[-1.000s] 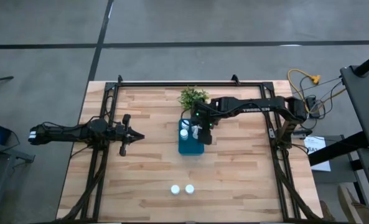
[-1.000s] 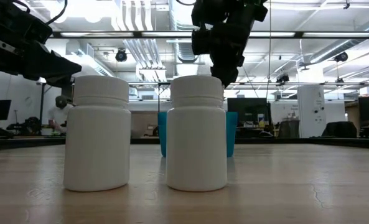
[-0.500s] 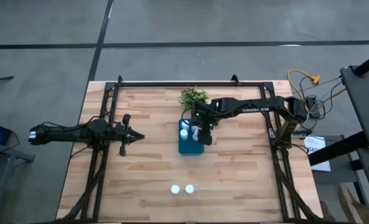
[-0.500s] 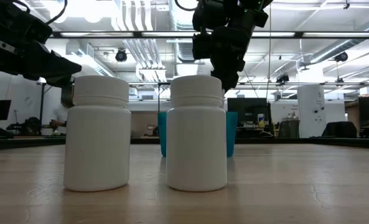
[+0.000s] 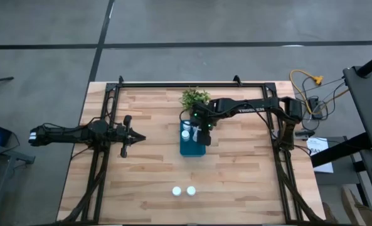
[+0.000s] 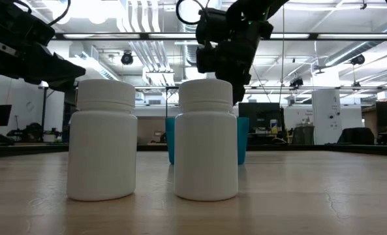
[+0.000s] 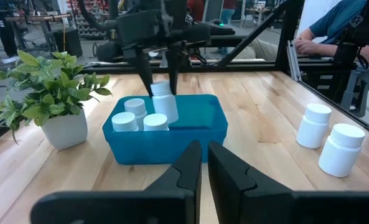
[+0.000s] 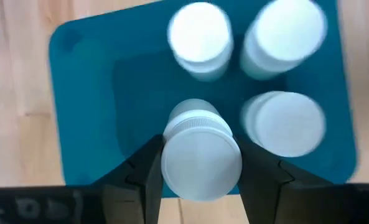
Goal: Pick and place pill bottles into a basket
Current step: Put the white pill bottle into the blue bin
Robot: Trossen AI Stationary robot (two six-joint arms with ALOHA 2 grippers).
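The teal basket point(image 5: 192, 145) stands mid-table, with three white pill bottles point(image 7: 135, 116) upright inside it. My right gripper point(image 5: 201, 130) is over the basket, shut on a fourth pill bottle point(image 7: 165, 106) whose lower part is below the basket's rim. Two more pill bottles point(image 5: 183, 191) stand side by side near the table's near edge and fill the low view point(image 6: 206, 140). My left gripper point(image 5: 134, 138) waits shut and empty, left of the basket and above the table. My right gripper pinches the pill bottle between its two fingers at the cap's sides point(image 8: 170, 163). The fingers point(image 7: 147, 74) come from above, pointing down. The bottle hangs upright with its lower part inside the basket; I cannot tell whether its base touches the floor.
A small green plant point(image 5: 195, 98) in a white pot stands just beyond the basket's far end. The black frame rails point(image 5: 104, 125) run along the table's sides. Bare wood lies between the basket and the two near bottles. A person sits beyond the table point(image 7: 333, 28).
My right gripper has gone down a little over the basket with the pill bottle still in its fingers, and it has tipped slightly.
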